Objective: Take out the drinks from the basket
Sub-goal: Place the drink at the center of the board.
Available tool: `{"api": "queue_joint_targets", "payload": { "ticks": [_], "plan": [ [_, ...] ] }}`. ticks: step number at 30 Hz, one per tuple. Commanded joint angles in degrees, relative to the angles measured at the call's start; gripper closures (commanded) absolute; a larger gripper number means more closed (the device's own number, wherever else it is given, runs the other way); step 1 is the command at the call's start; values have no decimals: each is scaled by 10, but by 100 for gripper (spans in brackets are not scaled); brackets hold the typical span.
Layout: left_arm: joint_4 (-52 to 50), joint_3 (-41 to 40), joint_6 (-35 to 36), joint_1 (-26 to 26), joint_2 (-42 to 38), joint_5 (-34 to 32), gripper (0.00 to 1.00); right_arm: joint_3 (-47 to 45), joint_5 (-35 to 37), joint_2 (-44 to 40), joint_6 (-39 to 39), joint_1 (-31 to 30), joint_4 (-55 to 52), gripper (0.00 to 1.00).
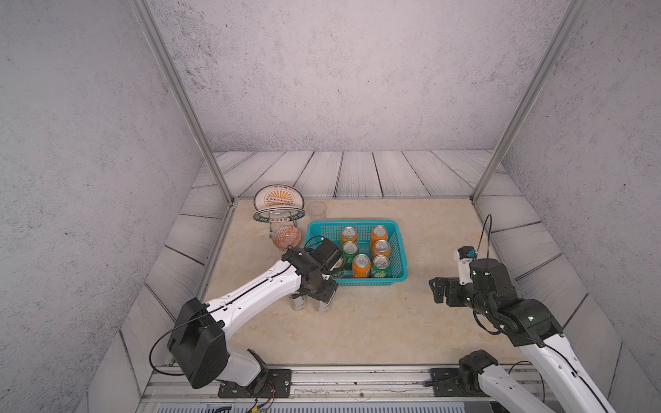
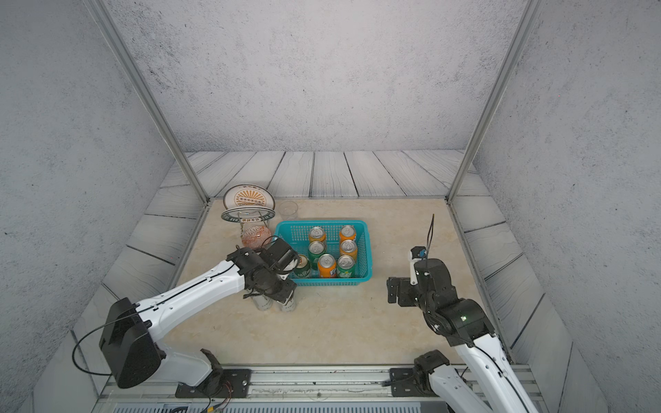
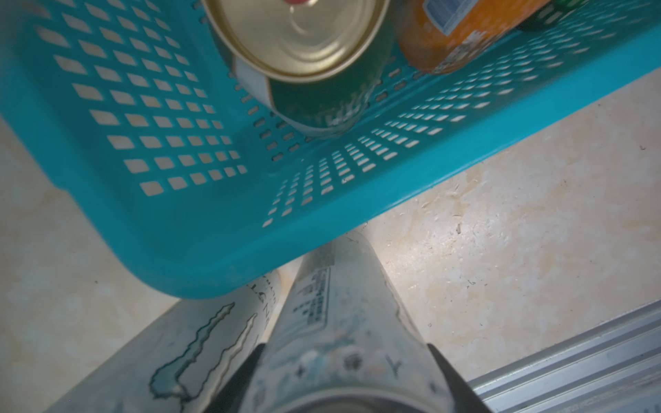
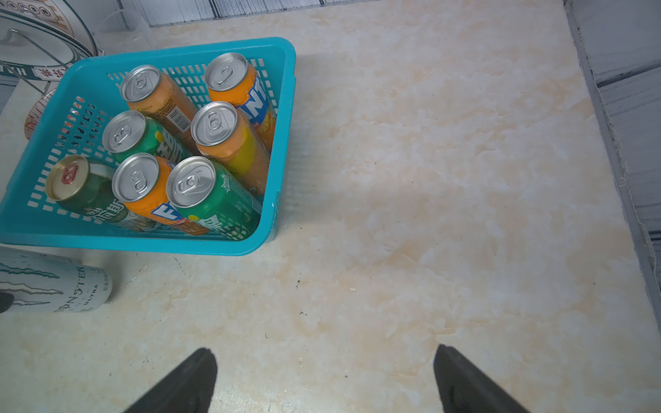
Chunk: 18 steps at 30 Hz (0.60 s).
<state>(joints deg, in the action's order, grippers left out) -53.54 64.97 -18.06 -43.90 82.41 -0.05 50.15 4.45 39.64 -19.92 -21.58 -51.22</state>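
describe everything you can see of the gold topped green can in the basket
The gold-topped green can is a small metal drink can: dark green body with white lettering, gold lid, red pull tab lying flat, so it looks unopened. It stands upright on the mesh floor of the teal basket, in the near corner on the robot's left. An orange can stands right beside it; whether they touch is unclear. Nothing grips it.

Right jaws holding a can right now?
No, the right gripper stands with its jaws wide open and nothing between them, only table beneath.
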Motion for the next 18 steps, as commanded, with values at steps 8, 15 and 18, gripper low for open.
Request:
{"api": "queue_joint_targets", "payload": {
  "ticks": [8, 15, 18],
  "plan": [
    [50, -25, -16, -3, -6, 6, 45, -9, -6, -4, -7, -2, -2, 1],
    [48, -28, -18, -3, -19, 5, 36, -10, -7, -5, -8, -2, -2, 1],
    [43, -24, -18, -3, -28, 3, 31, -10, -7, -6, -8, -2, -3, 1]
  ]
}}
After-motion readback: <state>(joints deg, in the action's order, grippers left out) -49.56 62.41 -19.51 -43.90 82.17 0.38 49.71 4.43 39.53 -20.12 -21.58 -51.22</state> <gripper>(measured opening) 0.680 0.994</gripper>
